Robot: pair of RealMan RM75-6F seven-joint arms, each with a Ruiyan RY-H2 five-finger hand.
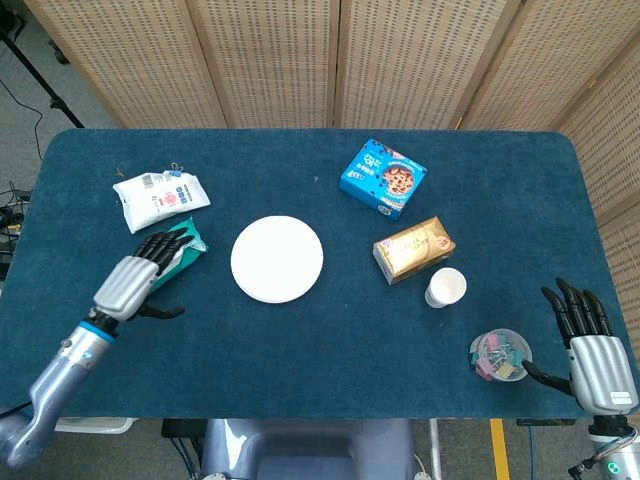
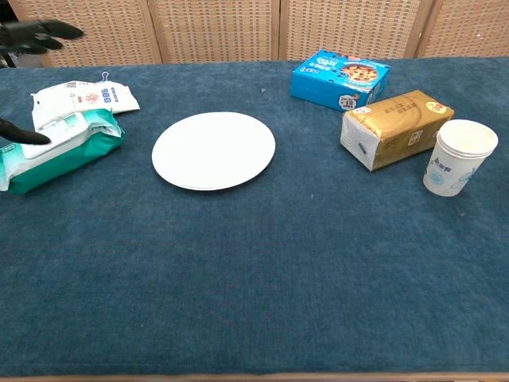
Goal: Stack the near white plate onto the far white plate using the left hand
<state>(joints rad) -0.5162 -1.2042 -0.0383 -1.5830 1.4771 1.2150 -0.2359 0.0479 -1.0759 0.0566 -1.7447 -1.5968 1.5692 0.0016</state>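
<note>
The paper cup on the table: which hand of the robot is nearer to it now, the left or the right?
The right hand is nearer: it is open at the table's near right corner, just past the paper cup. The left hand is open far across the table, over the green wipes pack.

A white plate (image 2: 213,150) lies on the blue table (image 2: 278,270), left of centre. At the left edge, dark fingertips (image 2: 36,32) of the left hand (image 2: 24,37) show in the upper left corner, above a green wipes pack (image 2: 67,151) and a white packet (image 2: 83,99). To the right sit a blue box (image 2: 340,78), a gold package (image 2: 395,127) and a paper cup (image 2: 460,157)
</note>
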